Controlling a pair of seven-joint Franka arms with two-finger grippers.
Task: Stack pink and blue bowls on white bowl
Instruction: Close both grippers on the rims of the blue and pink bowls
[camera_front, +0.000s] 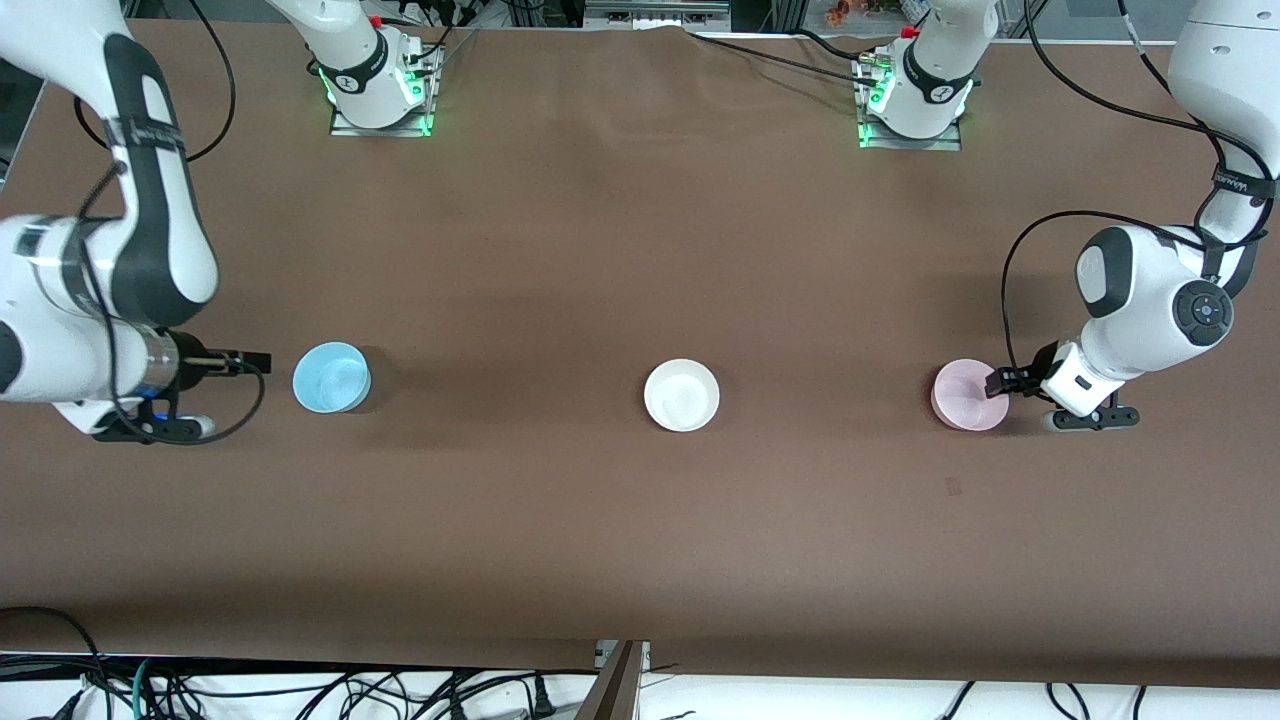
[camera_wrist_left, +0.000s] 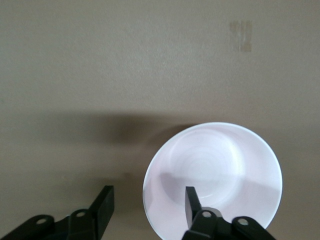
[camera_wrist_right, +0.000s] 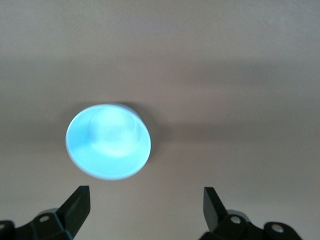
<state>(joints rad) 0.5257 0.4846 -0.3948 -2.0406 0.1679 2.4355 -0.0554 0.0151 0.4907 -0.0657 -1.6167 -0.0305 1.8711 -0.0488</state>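
3 round glossy bowls: blue (camera_front: 331, 377), white (camera_front: 682, 395), pink (camera_front: 969, 395). Left gripper (camera_wrist_left: 145, 205) spread, straddling pink rim. Right gripper (camera_wrist_right: 145, 206) spread beside blue.

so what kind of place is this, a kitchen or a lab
Most likely a robotics lab: two arms bolted to a brown-covered table, loose cables along its edge, and only three plain bowls set out.

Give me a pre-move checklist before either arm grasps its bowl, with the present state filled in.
1. Left hand open, one finger inside the pink bowl, one outside its rim: ok.
2. Right hand open: ok.
3. Right hand lined up on the blue bowl: not ok, it sits short of the bowl.
4. White bowl upright and empty between the two: ok.
5. Pink and blue bowls upright on the table: ok.
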